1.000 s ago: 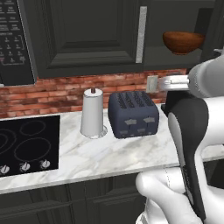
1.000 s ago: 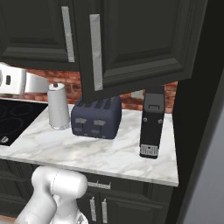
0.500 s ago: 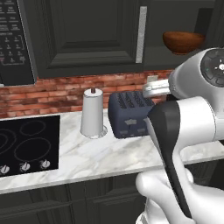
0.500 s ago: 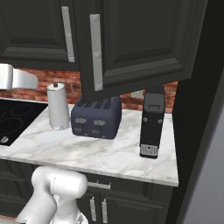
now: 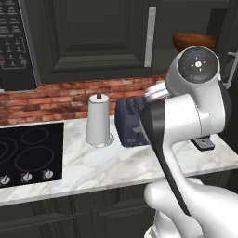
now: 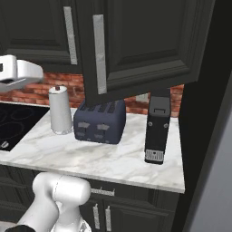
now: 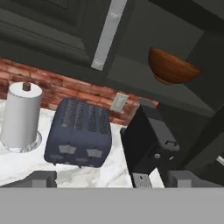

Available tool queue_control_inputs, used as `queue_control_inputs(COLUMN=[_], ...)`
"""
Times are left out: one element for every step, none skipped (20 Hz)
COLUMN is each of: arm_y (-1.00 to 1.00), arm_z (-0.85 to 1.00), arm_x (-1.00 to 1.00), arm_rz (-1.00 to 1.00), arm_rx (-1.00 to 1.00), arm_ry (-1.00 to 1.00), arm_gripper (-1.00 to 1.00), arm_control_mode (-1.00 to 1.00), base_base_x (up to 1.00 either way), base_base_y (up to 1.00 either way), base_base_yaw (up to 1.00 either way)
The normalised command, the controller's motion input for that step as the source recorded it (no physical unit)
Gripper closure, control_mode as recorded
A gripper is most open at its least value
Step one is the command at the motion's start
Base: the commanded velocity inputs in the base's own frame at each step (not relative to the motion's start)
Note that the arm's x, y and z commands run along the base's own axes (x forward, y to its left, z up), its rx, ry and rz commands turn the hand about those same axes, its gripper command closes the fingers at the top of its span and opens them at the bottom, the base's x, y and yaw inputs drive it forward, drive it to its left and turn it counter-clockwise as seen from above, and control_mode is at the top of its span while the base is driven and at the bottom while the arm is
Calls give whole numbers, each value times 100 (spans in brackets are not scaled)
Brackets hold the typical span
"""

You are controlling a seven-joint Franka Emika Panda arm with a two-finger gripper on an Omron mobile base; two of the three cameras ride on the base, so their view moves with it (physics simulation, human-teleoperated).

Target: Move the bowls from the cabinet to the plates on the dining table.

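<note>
Left base view: One bowl (image 5: 195, 41) sits on a shelf inside the open cabinet (image 5: 93, 42), at upper right. The robot's white arm (image 5: 195, 102) rises in front of this area and covers part of the toaster (image 5: 132, 123). On the marble tabletop (image 5: 107, 162) stand, from left to right, a black cooktop (image 5: 28, 153) with knobs, a white paper towel roll (image 5: 98, 122) and the dark blue toaster. A black microwave (image 5: 16, 42) hangs at upper left. A red brick wall (image 5: 46, 100) runs behind the tabletop.

Right base view: An open cabinet door (image 6: 140, 45) with a silver bar handle (image 6: 100, 54) swings out over the tabletop and hides the shelf behind it. Below it, the toaster stands between the paper towel roll and a tall black appliance (image 6: 157, 129) at the right. A white section of the arm enters at the left edge.

Hand view: The tool (image 7: 113, 179) is open, its jaws spread wide, with nothing between them. The bowl rests on the cabinet shelf at upper right, well apart from the tool. The black appliance stands below the bowl, the toaster just beside it on the left.
</note>
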Motion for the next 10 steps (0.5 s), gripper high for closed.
queue_control_inputs(arm_y=[0, 0, 0, 0, -1, -8, -15, -18, -21, -26], arm_z=[-6, -6, -4, -6, -4, -3, -2, -3, -2, -3], arm_x=[36, 33, 31, 31, 28, 27, 30, 31, 32, 36], arm_rz=[0, 0, 0, 0, 0, 0, 0, 0, 0, 0], arm_rx=[-19, -19, -20, -19, -16, -14, -12, -11, -10, -9], arm_ry=[5, 4, 4, 4, 3, 2, 1, 1, 1, 1], arm_gripper=[-100, -100, -100, -100, -100, -100, -100, -100, -100, -100], arm_control_mode=[-100, -100, -100, -100, -100, -100, -100, -100, -100, -100], base_base_x=[0, 0, 0, 0, 0, 0, 0, 0, 0, 0], base_base_y=[0, 0, 0, 0, 0, 0, 0, 0, 0, 0], base_base_yaw=[0, 0, 0, 0, 0, 0, 0, 0, 0, 0])
